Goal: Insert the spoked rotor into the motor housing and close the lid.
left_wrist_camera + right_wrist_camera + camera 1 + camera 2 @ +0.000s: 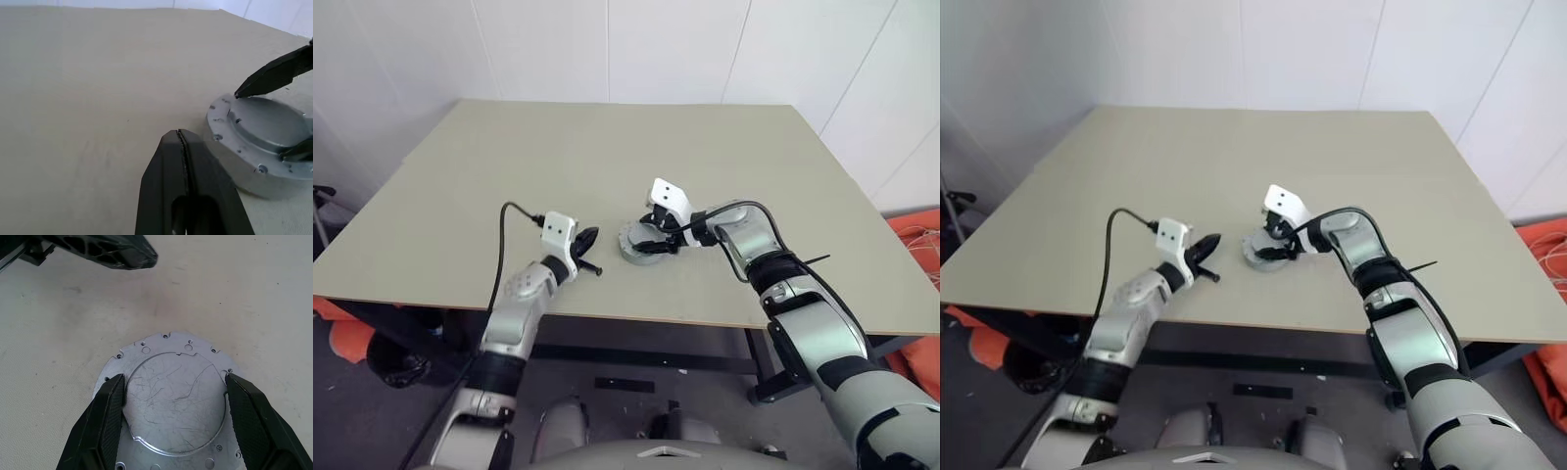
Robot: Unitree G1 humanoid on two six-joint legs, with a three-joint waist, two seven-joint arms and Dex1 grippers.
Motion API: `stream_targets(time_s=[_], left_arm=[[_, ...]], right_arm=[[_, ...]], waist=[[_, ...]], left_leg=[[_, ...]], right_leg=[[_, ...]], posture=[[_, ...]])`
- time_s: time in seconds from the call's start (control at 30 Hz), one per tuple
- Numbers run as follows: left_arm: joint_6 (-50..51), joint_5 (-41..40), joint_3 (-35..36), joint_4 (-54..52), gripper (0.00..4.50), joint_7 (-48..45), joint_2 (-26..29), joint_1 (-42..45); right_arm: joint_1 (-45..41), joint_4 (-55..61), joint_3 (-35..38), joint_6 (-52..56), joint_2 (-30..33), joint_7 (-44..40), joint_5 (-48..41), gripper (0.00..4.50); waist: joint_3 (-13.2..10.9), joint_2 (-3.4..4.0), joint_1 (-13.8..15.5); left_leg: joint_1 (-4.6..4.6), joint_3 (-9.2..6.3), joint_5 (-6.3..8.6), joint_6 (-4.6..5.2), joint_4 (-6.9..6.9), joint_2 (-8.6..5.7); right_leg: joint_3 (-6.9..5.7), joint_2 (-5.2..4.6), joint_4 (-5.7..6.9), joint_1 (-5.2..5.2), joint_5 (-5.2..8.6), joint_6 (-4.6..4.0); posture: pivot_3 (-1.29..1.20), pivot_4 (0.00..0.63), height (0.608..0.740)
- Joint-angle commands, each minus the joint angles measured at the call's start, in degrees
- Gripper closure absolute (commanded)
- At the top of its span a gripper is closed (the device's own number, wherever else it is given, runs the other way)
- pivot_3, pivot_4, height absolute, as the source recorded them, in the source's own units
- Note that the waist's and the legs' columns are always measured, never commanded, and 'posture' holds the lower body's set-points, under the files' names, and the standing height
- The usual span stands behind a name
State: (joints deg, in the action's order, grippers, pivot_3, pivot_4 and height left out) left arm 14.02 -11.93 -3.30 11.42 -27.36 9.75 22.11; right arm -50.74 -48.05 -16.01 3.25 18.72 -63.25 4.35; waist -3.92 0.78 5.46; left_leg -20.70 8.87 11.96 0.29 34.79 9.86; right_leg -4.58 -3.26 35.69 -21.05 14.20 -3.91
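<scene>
Now right pincer (173,384) spread astride lid (176,401) (left pincer (182,139) closed), table (509,166)

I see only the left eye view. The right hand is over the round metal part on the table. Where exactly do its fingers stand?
Observer: In the right wrist view the right hand is spread wide, with one finger at each side of the raised centre of the motor housing.
Operator: Is the housing open on top?
Observer: No. A flat, scratched plate with small holes around its rim covers it. No windings or spokes show.
Operator: Does the left hand hold anything?
Observer: No. In the left wrist view the left hand has its fingers pressed together with nothing between them.
</scene>
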Motion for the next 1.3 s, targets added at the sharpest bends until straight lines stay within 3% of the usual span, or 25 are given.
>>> stream_targets(time_s=[0.03,0.33,0.87,1.3], left_arm=[[0.26,-0.54,-1.16,3.63,4.50,-5.98,1.70,4.38],[7.43,-2.96,-2.19,9.19,4.50,-15.21,1.50,9.73],[8.39,-0.61,-2.61,14.28,4.50,-15.28,-1.00,15.15],[12.73,0.62,-5.47,13.59,4.50,-16.89,-0.70,13.95]], right_arm=[[1.37,-0.24,-1.80,1.21,-0.15,-0.03,2.03,1.34],[1.41,0.59,-1.44,1.64,-0.63,0.64,1.74,1.34],[2.88,3.67,-1.30,2.74,-0.36,0.58,1.27,1.34],[2.74,4.41,-1.50,3.31,-0.72,0.44,1.21,1.34]], waist=[[0.00,0.00,-0.02],[0.00,0.00,-0.06],[0.00,0.00,-0.12],[0.00,0.00,-0.05]], left_leg=[[-0.01,0.01,0.00,0.00,-0.01,0.00],[-0.04,0.09,-0.01,-0.02,-0.12,0.02],[0.00,0.11,-0.04,-0.05,-0.22,0.02],[0.13,0.12,-0.04,-0.06,-0.32,0.02]], right_leg=[[0.00,0.00,-0.01,-0.01,0.00,0.00],[0.01,0.00,0.00,-0.13,0.01,-0.04],[0.01,0.00,-0.05,-0.12,0.02,-0.04],[0.01,0.00,-0.15,-0.01,0.03,-0.06]], posture=[[0.00,0.000,0.740],[0.00,0.000,0.740],[0.00,0.000,0.740],[0.00,0.000,0.740]])
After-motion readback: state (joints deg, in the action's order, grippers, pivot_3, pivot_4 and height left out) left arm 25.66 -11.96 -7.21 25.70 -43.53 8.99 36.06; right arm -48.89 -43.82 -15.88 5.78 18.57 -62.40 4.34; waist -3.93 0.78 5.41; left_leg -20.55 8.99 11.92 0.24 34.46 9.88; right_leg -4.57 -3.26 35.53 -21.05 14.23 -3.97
